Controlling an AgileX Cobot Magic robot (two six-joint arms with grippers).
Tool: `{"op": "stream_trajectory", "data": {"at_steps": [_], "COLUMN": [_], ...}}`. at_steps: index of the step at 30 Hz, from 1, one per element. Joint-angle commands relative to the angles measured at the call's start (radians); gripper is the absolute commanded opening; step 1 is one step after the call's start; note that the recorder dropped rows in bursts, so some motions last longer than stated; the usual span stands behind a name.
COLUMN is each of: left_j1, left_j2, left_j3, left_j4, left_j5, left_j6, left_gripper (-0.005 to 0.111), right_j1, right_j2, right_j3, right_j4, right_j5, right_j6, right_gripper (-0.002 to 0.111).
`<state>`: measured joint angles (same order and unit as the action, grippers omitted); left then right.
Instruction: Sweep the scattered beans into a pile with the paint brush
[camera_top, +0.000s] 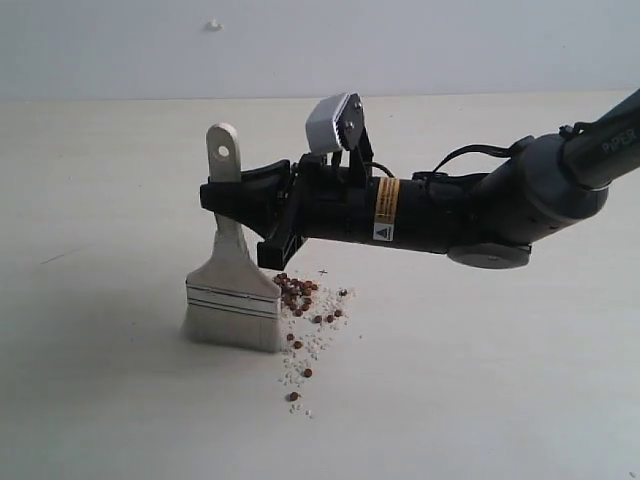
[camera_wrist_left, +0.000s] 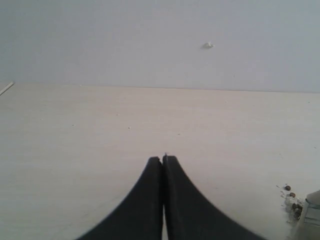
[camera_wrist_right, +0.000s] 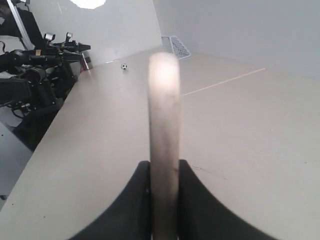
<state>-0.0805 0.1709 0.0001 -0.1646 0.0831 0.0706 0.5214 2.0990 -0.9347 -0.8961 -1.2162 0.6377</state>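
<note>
The paint brush (camera_top: 232, 290) stands upright with its cream bristles pressed on the table, silver ferrule above them, and the holed handle end on top. My right gripper (camera_top: 212, 196) reaches in from the right and is shut on the pale handle (camera_wrist_right: 164, 120). The beans (camera_top: 302, 296) lie in a small reddish-brown cluster with off-white grains against the brush's right side, and a thin trail runs toward the front (camera_top: 295, 396). My left gripper (camera_wrist_left: 163, 159) is shut on nothing, high over bare table. A few beans (camera_wrist_left: 291, 196) show at that view's edge. The left gripper is out of the exterior view.
The pale table (camera_top: 480, 380) ends at a light wall with a small white mark (camera_top: 213, 25). In the right wrist view, black arm equipment (camera_wrist_right: 35, 65) stands beyond the table edge, with a white mesh object (camera_wrist_right: 176, 46) and a small round item (camera_wrist_right: 124, 66) far off.
</note>
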Motion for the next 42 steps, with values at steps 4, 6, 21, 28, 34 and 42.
{"op": "stream_trajectory", "data": {"at_steps": [4, 6, 21, 28, 34, 42], "left_j1": [0.001, 0.001, 0.001, 0.001, 0.001, 0.001], "left_j2": [-0.008, -0.008, -0.008, -0.008, -0.008, -0.008], "left_j3": [0.000, 0.000, 0.000, 0.000, 0.000, 0.000], "left_j4": [-0.008, -0.008, -0.008, -0.008, -0.008, -0.008], "left_j5": [0.000, 0.000, 0.000, 0.000, 0.000, 0.000], "left_j6": [0.002, 0.002, 0.002, 0.002, 0.002, 0.002], "left_gripper": [0.000, 0.000, 0.000, 0.000, 0.000, 0.000], "right_j1": [-0.012, -0.012, -0.012, -0.012, -0.017, -0.110], "right_j2": [-0.048, -0.086, -0.278, -0.215, -0.131, -0.034], "right_j3": [-0.011, -0.011, 0.017, 0.074, 0.062, -0.050], "right_j4": [-0.086, -0.129, -0.671, -0.659, -0.605, -0.596], "right_j5": [-0.005, -0.005, -0.005, -0.005, -0.005, -0.005], "right_j6": [0.111, 0.171, 0.535, 0.376, 0.253, 0.250], "right_gripper": [0.000, 0.000, 0.000, 0.000, 0.000, 0.000]}}
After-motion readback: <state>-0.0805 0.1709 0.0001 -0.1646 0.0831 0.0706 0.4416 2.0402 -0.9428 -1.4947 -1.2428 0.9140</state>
